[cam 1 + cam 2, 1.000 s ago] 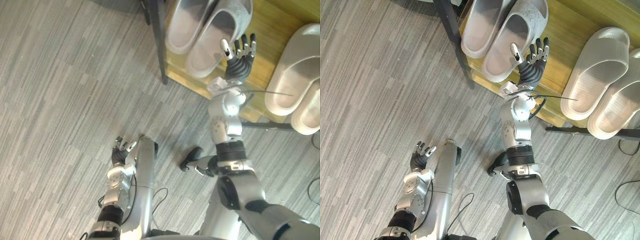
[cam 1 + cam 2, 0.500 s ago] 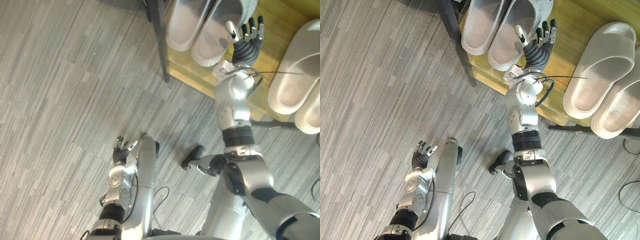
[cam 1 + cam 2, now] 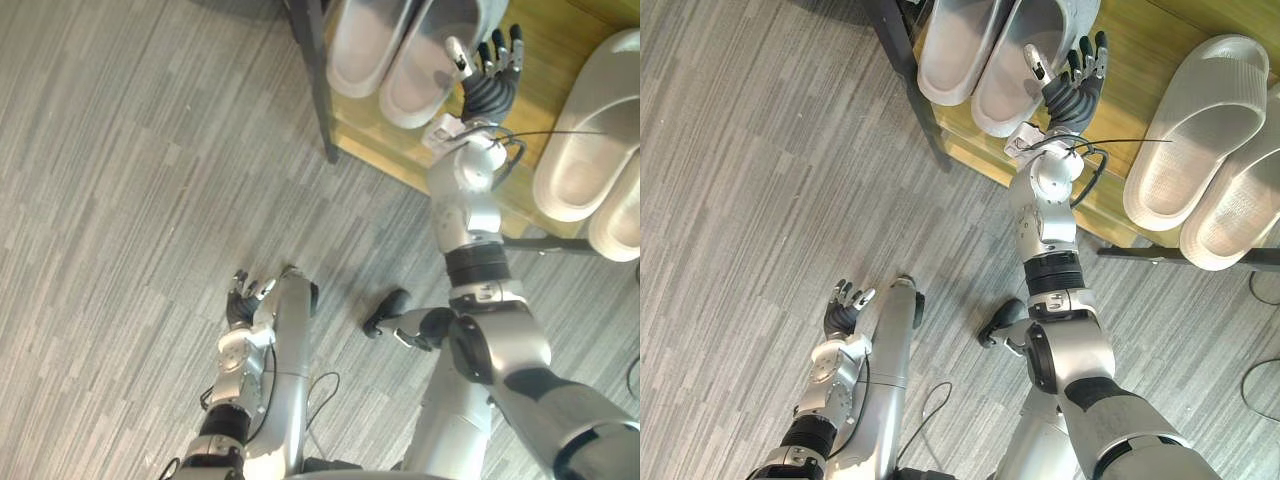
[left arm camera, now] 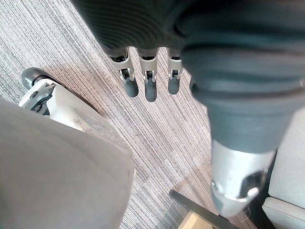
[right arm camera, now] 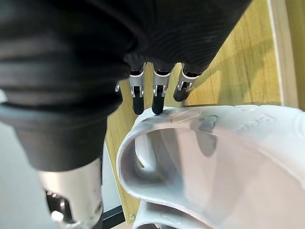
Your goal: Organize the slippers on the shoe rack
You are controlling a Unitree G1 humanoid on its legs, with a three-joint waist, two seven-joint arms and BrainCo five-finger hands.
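Right hand point(image 3: 488, 82): fingers straight, at grey slipper point(image 3: 418, 78) on shoe rack point(image 3: 558, 40). Left hand point(image 3: 243, 300): relaxed open, idle. Risk: hard shove skews slipper off near edge.

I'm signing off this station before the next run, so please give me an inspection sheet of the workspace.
Surface: light wooden shelf on a black metal frame, holding both pairs.
Job's things: pair of grey foam slippers side by side at the shelf's left end; pair of off-white foam slippers side by side to their right, apart from them.
Clutter: nothing seen.
Robot hands: right robot hand open, straight fingertips at the rim of the right-hand grey slipper; left robot hand open, idle, low over the floor.
Cables: thin black cables loose on the carpet, and one along the right arm.
Surroundings: grey striped carpet floor.
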